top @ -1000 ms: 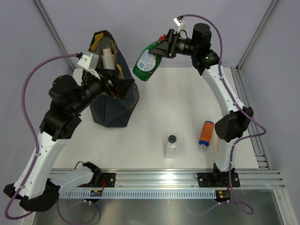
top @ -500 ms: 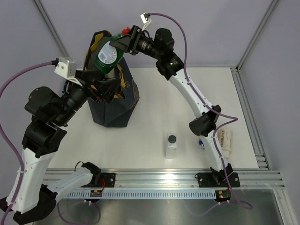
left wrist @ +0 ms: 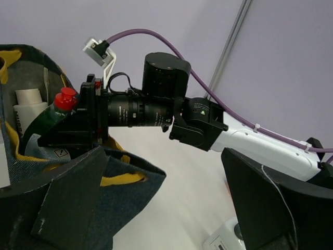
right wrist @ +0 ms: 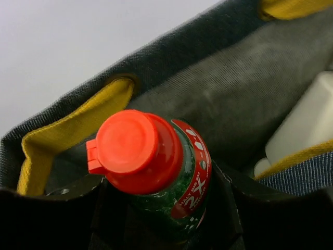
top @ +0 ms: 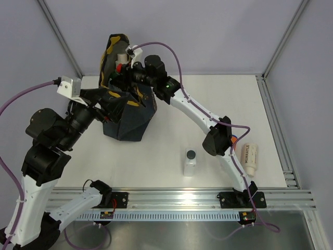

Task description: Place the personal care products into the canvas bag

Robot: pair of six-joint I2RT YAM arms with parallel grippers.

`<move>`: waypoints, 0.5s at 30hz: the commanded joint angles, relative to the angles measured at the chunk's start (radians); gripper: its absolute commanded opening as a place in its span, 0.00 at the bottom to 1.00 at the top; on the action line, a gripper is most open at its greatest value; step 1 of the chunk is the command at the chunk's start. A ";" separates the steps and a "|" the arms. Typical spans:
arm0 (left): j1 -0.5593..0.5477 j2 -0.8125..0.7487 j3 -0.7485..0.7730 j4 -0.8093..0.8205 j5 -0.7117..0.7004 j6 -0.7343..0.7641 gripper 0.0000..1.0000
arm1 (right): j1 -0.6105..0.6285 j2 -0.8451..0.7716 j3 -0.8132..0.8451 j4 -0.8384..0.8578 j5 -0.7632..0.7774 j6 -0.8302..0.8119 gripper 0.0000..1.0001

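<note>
Jaws of the right gripper (right wrist: 161,219) were clamped on the green bottle (right wrist: 183,200) just below its red cap (right wrist: 136,151), in the mouth of the canvas bag (top: 130,122); left gripper (left wrist: 166,205) stood wide open beside the rim, holding nothing. I judged the bottle slick, rigid and liquid-heavy, so a shoulder grip suited; bag fabric looked floppy.

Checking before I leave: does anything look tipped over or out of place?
The cream tube lies on its side near the right edge of the table, while the clear bottle stands upright. The green bottle is partly inside the canvas bag. No spill shows.
</note>
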 commanded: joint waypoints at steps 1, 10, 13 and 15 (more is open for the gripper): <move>-0.003 0.002 -0.014 0.014 -0.025 0.024 0.99 | 0.014 -0.102 0.028 0.094 0.004 -0.164 0.33; -0.003 -0.059 -0.063 0.017 -0.025 0.010 0.99 | 0.012 -0.082 0.068 0.018 0.010 -0.195 0.86; -0.003 -0.068 -0.072 0.016 -0.025 0.006 0.99 | 0.014 -0.091 0.114 0.020 0.004 -0.164 0.89; -0.003 -0.070 -0.073 0.016 -0.025 0.002 0.99 | 0.012 -0.106 0.139 0.032 -0.004 -0.137 0.90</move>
